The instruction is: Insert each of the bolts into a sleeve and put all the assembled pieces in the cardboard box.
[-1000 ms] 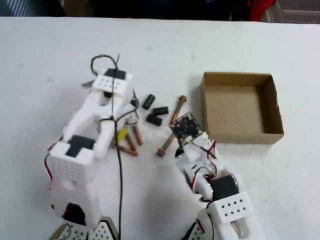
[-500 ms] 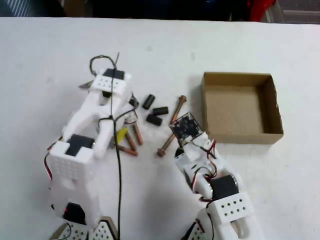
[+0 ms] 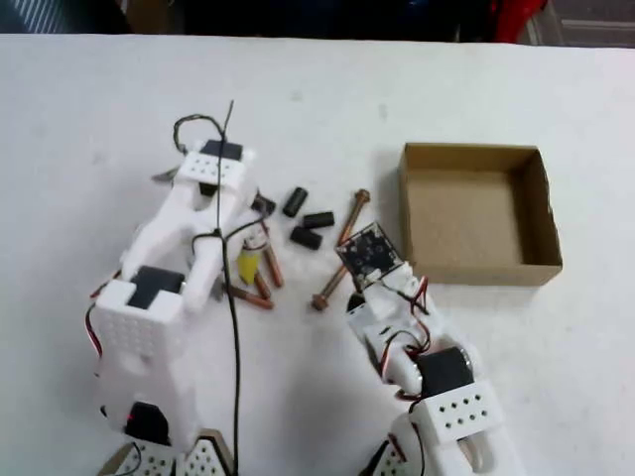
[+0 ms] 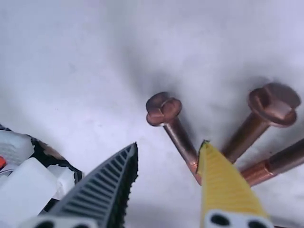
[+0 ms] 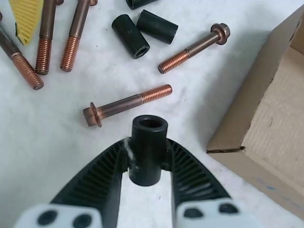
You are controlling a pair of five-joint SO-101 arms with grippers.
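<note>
The left claw (image 4: 169, 144) is hanging wide open just over the white counter (image 3: 89, 109) and is holding nothing. The tip of its yellow finger (image 4: 223, 183) is overlapping the shank of the nearest bolt (image 4: 167, 114), though contact cannot be told, and its black finger (image 4: 111, 183) is standing clear on the other side. That bolt is lying in a fan of three copper bolts (image 3: 260, 281), their shanks converging toward the yellow finger. The right claw (image 5: 148, 145) is clamping a black sleeve (image 5: 149, 128) between both fingers; the sleeve's open bore is projecting past the fingertips, and the piece is hanging above the counter, near one corner of the cardboard box (image 3: 486, 270). Just beyond the held sleeve, two further bolts are lying roughly end to end in a slanted line. The near bolt (image 5: 126, 102) is pointing its threaded end toward the far bolt (image 5: 194, 47), whose head is lying toward the box. Three loose sleeves (image 3: 307, 220) are lying on their sides in a small cluster between the fan and the slanted pair, close to the far bolt but apart from it. The cardboard box is standing open-topped on the counter beside the slanted pair, on the right arm's (image 3: 437, 382) side, with its brown floor showing. The left arm (image 3: 184, 243) is stretching over the counter on the other side of the bolts.
</note>
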